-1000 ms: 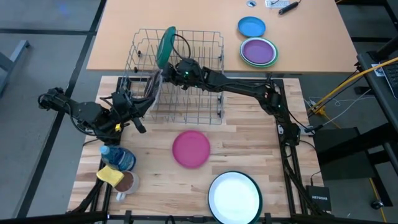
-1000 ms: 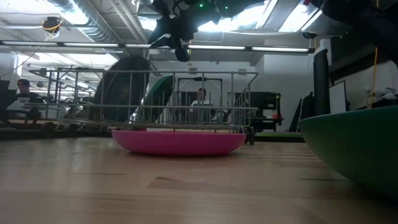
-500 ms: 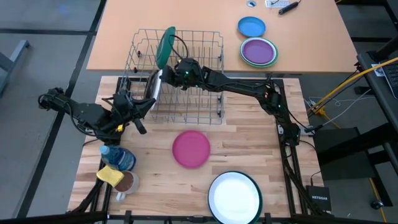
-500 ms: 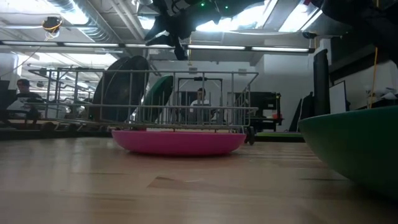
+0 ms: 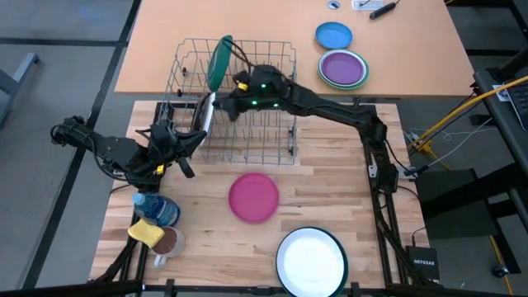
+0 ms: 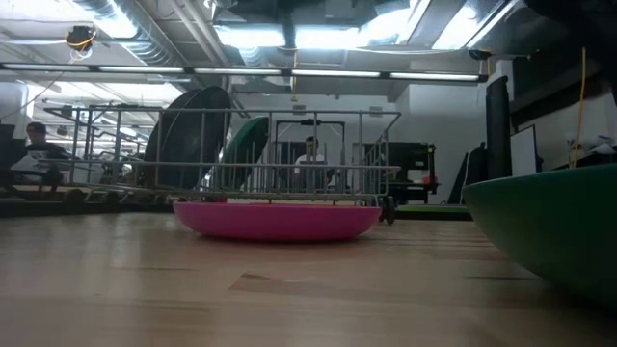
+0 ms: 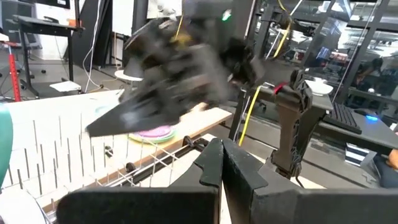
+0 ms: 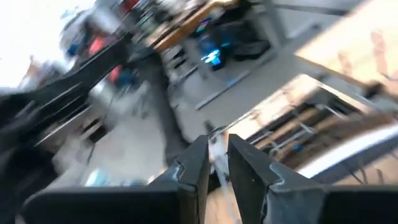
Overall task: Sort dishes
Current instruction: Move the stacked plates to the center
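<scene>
A wire dish rack (image 5: 235,99) stands at the table's far side. A green dish (image 5: 219,61) and a dark brown plate (image 5: 203,115) stand on edge between its wires; both also show in the low view, the plate (image 6: 188,135) left of the green dish (image 6: 246,145). A pink plate (image 5: 253,196) lies flat at mid-table. The large white green-rimmed plate (image 5: 311,261) lies at the near edge. My right gripper (image 5: 218,105) hovers over the rack just right of the brown plate, narrowly open (image 8: 217,158) and empty. My left gripper (image 5: 186,143) waits at the rack's near left corner, shut (image 7: 219,155) and empty.
A blue water bottle (image 5: 158,209), a yellow sponge (image 5: 146,233) and a brown cup (image 5: 169,241) sit at the near left. A blue dish (image 5: 333,35) and a purple dish (image 5: 343,68) lie on the far table. Bare wood lies around the pink plate.
My right gripper has risen away from the brown plate, out of the top of the low view, and drawn a little toward the table's right edge. The brown plate has tipped more upright and stays standing in the rack.
</scene>
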Controlling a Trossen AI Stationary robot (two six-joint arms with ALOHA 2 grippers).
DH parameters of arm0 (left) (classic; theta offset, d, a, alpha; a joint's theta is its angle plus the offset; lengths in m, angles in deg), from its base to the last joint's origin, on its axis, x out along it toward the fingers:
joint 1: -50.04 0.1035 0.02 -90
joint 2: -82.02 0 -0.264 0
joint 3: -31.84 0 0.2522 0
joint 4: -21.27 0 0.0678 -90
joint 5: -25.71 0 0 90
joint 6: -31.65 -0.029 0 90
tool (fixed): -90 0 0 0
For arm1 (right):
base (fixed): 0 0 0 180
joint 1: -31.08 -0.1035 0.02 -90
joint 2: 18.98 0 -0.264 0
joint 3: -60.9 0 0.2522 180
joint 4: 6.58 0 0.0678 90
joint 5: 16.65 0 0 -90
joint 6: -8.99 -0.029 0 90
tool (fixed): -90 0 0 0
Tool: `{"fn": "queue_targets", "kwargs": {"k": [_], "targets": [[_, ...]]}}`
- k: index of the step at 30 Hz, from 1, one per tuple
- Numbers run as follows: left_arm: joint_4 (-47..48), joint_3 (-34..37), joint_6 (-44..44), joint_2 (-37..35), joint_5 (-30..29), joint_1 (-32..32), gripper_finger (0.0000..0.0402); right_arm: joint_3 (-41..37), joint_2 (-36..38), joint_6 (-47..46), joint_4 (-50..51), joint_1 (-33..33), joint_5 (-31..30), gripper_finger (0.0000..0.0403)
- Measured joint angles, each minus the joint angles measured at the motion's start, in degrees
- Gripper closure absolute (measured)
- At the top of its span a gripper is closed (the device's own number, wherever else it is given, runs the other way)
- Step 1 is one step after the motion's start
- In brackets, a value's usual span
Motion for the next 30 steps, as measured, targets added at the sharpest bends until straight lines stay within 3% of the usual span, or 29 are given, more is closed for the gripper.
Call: {"fn": "queue_targets", "kwargs": {"k": [4,12,17,25,30], "targets": [[-0.02,0.0,0.01,0.0,0.05,0.0,0.0401,0.0,4.28,11.88,7.64,-2.21,5.58,0.0338],[0.14,0.0,0.95,0.81,4.25,0.0,0.0401,0.0,11.43,29.65,33.68,-10.1,4.36,0.0338],[0.17,0.0,3.43,3.38,8.89,-0.04,0.0401,0.0,13.94,32.14,48.69,-16.2,3.54,0.0338],[-0.45,0.0,7.69,10.77,14.46,-0.04,0.0402,-0.01,14.67,31.91,74.28,-26.56,-2.87,0.0338],[-0.64,0.0,11.5,15.94,15.99,-0.04,0.0401,-3.2,14.97,28.56,73.79,-32.22,-4.63,0.0338]]}}
